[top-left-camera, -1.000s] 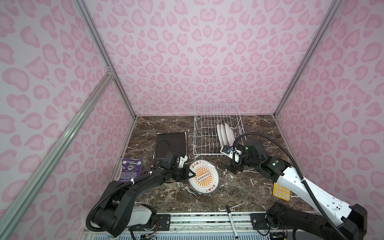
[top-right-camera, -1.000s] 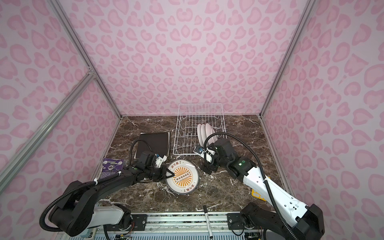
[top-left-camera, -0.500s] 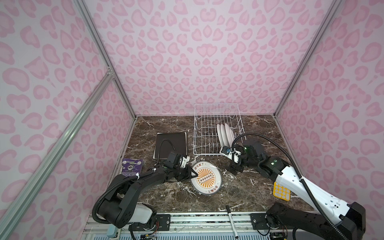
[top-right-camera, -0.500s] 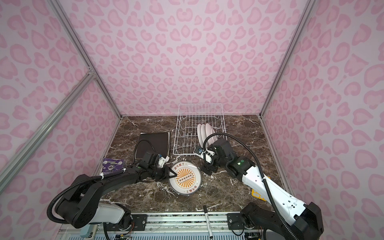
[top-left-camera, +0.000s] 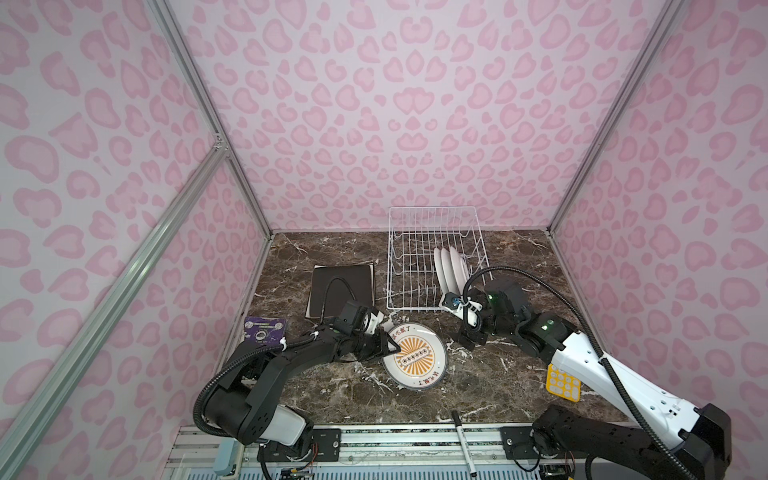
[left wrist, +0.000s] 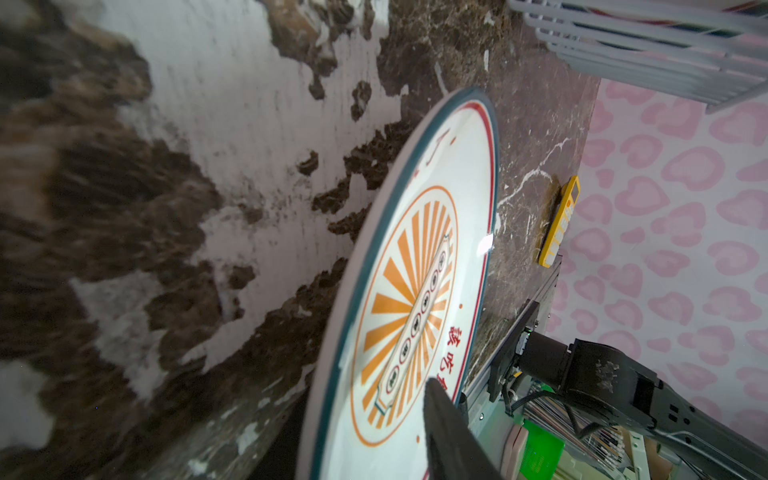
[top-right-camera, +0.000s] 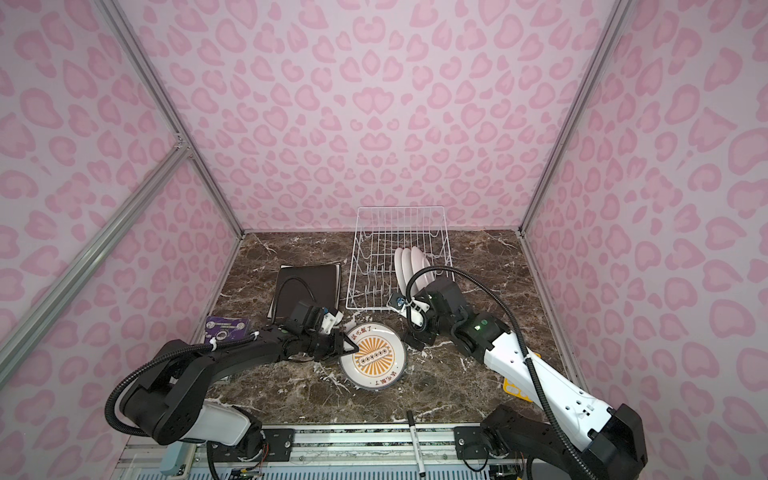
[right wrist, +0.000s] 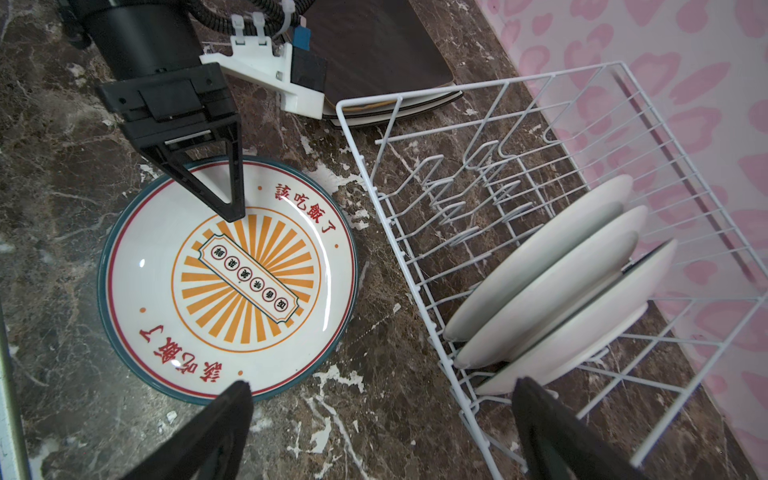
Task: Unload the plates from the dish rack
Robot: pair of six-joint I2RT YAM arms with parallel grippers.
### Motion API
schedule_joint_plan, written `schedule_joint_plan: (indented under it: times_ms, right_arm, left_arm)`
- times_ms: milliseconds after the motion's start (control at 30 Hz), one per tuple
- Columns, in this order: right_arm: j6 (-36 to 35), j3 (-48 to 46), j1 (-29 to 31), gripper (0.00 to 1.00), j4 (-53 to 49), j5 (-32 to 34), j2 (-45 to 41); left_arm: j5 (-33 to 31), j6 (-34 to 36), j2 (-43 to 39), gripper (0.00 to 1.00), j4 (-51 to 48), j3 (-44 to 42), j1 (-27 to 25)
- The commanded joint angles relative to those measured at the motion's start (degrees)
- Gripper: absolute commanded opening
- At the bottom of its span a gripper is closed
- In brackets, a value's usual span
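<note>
Those three plates [right wrist: 552, 266] in the rack show only white backs; their faces are turned away. The right arm [top-left-camera: 582, 357] covers part of the calculator [top-left-camera: 563, 384]. I see one finger [left wrist: 449, 428] of the left gripper [right wrist: 232, 214], its mate hidden. Marble [left wrist: 124, 208] nearest the left wrist camera is blurred. The purple board [top-left-camera: 264, 329] has print too small to read.

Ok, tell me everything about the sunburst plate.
The sunburst plate is round, glossy white, ceramic-looking, with a teal rim, red ring, red characters and an orange sunburst. It lies face up on the marble table, apart from the dish rack. The left gripper has one of its fingers over the edge; contact unclear.
</note>
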Motion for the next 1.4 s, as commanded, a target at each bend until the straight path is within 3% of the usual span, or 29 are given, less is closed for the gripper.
schedule_joint_plan:
  times_ms: [0, 267, 767, 1033, 1367]
  right_arm:
    - [-0.3, -0.4, 0.1, 0.99, 0.5, 0.3, 0.3]
    - [-0.5, -0.1, 0.3, 0.99, 0.6, 1.0, 0.1]
    - [-0.9, -0.2, 0.6, 0.99, 0.5, 1.6, 0.5]
    - [-1.2, -0.2, 0.6, 0.99, 0.5, 1.6, 1.1]
    - [-2.0, -0.3, 0.6, 0.99, 1.0, 2.0, 0.8]
  left_arm:
    - [-0.4, 1.2, 0.3, 0.46, -1.2, 1.5, -0.5]
    - [-0.8, 4.9, 1.0, 0.51, -7.4, 4.1, -0.7]
    - [-2.0, 5.8, 3.5, 0.57, -8.7, 6.5, -1.9]
    - [-5.9, 7.0, 3.3, 0.71, -13.2, 8.4, -2.2]
    - [-9.7, 7.8, 1.0, 0.74, -17.9, 10.8, -2.2]
